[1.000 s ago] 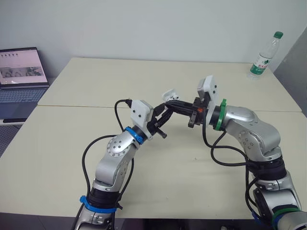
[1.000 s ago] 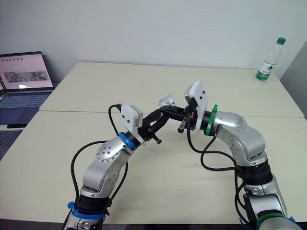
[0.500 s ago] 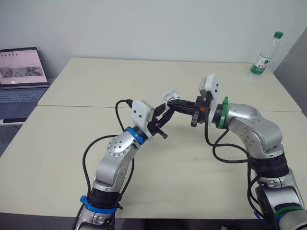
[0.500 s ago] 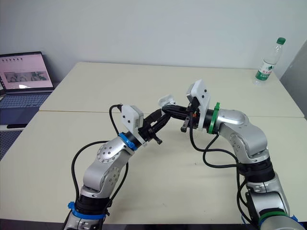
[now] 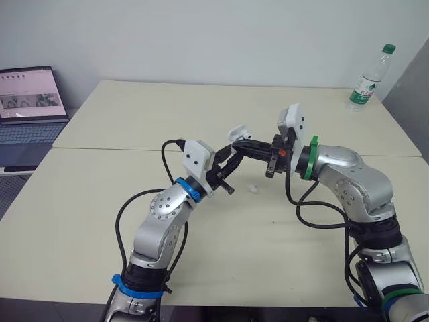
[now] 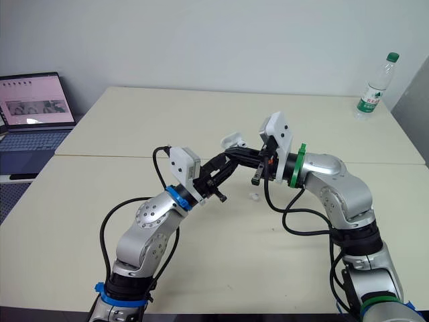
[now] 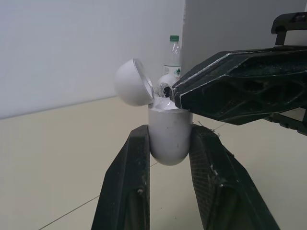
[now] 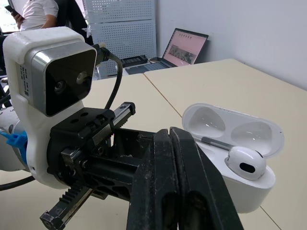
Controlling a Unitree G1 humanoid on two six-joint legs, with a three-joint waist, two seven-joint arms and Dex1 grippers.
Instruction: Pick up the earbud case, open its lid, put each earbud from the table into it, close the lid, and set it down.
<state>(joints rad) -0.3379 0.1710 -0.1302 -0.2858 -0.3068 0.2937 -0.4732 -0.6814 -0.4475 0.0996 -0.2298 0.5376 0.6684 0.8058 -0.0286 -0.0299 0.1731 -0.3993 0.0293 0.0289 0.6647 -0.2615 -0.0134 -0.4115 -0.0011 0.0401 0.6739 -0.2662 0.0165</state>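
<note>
My left hand (image 7: 169, 143) clamps the earbud case (image 8: 240, 187) upright, lid swung open, with one earbud (image 8: 245, 163) resting at its mouth. My right hand (image 8: 168, 139), fingers pressed together with nothing visible between them, points at that mouth. The loose earbud (image 5: 253, 188) is in mid-air just below, nearer my right hand.
</note>
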